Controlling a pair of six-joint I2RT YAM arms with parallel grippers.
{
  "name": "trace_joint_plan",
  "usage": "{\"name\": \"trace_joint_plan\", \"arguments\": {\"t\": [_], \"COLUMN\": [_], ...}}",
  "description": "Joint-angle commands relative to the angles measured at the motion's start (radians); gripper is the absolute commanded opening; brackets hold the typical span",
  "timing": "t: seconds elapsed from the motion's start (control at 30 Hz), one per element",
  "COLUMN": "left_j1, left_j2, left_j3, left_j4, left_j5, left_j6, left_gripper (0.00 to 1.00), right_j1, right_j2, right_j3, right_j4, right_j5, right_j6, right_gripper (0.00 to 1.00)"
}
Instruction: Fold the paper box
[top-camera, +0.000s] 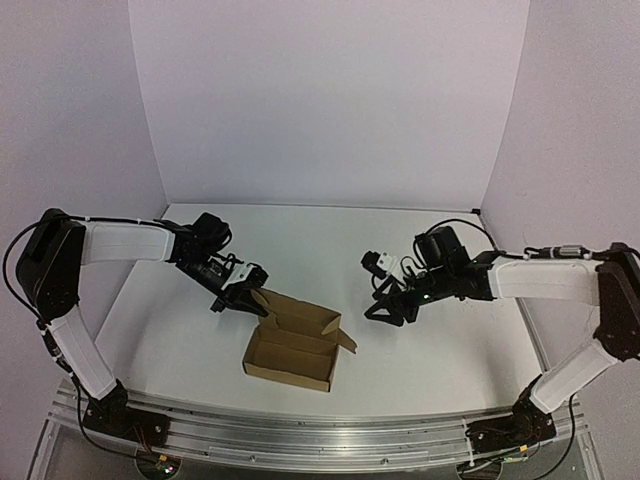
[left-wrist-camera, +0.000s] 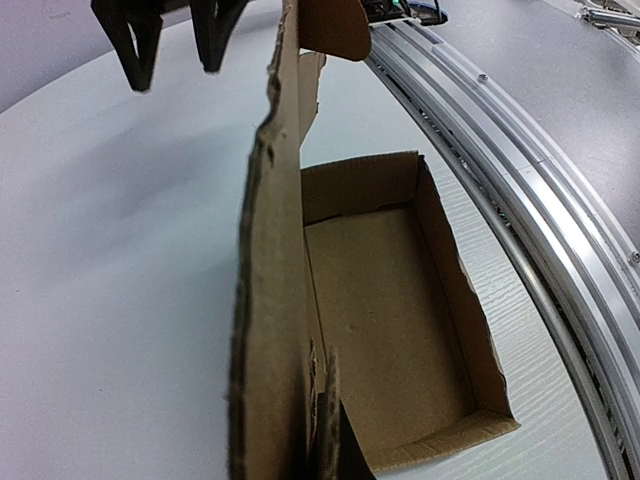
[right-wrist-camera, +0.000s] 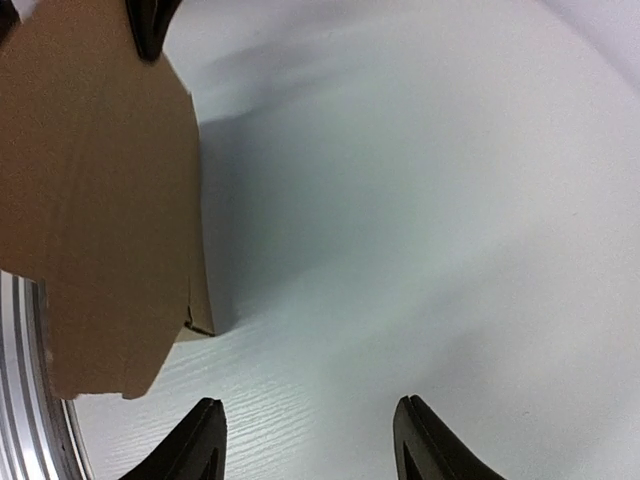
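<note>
Left end effector (top-camera: 246, 298) grips paper box (top-camera: 288, 371) (upright flap).

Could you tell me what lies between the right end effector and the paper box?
Only bare table separates the right end effector from the paper box, clearest in the top external view.

Soft, diffuse light keeps the white desk (top-camera: 420, 340) and walls (top-camera: 330, 100) evenly bright. The box (top-camera: 292, 350) throws a broad, faint shadow across the desk in the right wrist view. In the left wrist view the nearest cardboard edge is blurred, and the shiny rail (left-wrist-camera: 520, 180) bows with lens distortion. The top view is slightly grainy.
</note>
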Motion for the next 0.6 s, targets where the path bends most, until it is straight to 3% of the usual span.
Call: {"name": "trace_joint_plan", "arguments": {"t": [0.0,0.33,0.57], "left_j1": [-0.005,-0.005,-0.005], "left_j2": [0.014,0.009,0.002], "left_j3": [0.031,0.033,0.025], "left_j4": [-0.041,-0.027,-0.003], "left_j5": [-0.012,-0.008,-0.003], "left_j6": [0.011,-0.041,-0.112], "left_gripper": [0.00,0.00,0.00], "right_j1": [0.042,0.197,0.211], "right_j2": [0.118,0.180,0.237], "right_j3": [0.049,0.068,0.119], "right_j4": [0.020,0.088,0.190], "right_j5": [-0.072,-0.070,-0.106], "right_j6": [-0.055,-0.011,0.047], "right_gripper": [0.57,0.62,0.62]}}
